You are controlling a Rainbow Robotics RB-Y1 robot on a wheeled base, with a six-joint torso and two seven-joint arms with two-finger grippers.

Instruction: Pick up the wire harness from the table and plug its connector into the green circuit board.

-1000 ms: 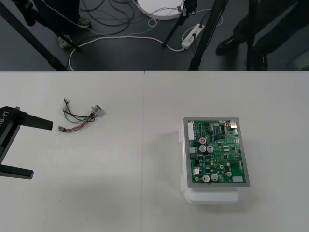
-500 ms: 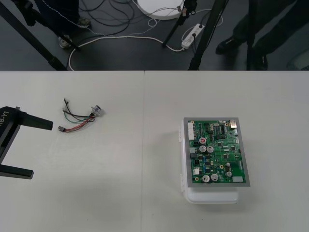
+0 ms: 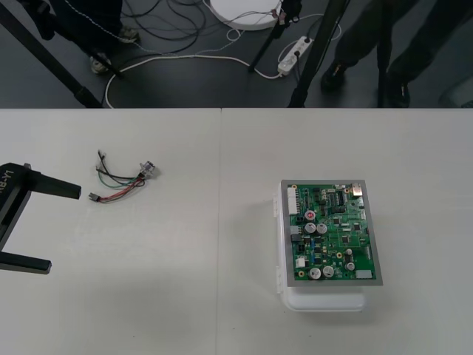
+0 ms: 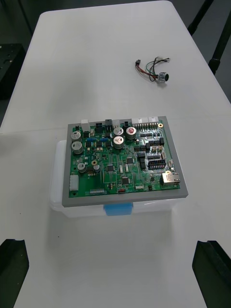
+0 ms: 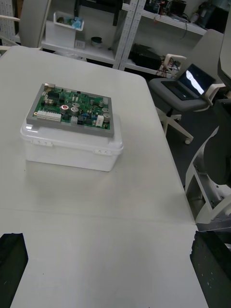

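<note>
Lying loose on the worktop [image 3: 185,296], the wire harness [image 3: 122,180] sits on the robot's left side, well apart from the green circuit board [image 3: 332,231] on its white base [image 3: 325,302]. The left tool [image 3: 65,228] waits at the worktop's left edge, its two black fingers [image 3: 44,186] spread wide with nothing between them. The harness is near it, just past the tip of the farther finger and a little toward the far edge.

The bundle lies on a slant. Its small black plug [image 3: 94,197] is at the end nearest the left tool, and its round metal socket [image 3: 148,170] is at the end away from it. Thin red, black and green wires loop loosely between the two.

The right tool [image 4: 111,245] is also open and empty, and it hangs on the side of the board away from the harness. The left arm is much the nearer, so the pickup looks like its job. Nothing is plugged into the board yet.
</note>
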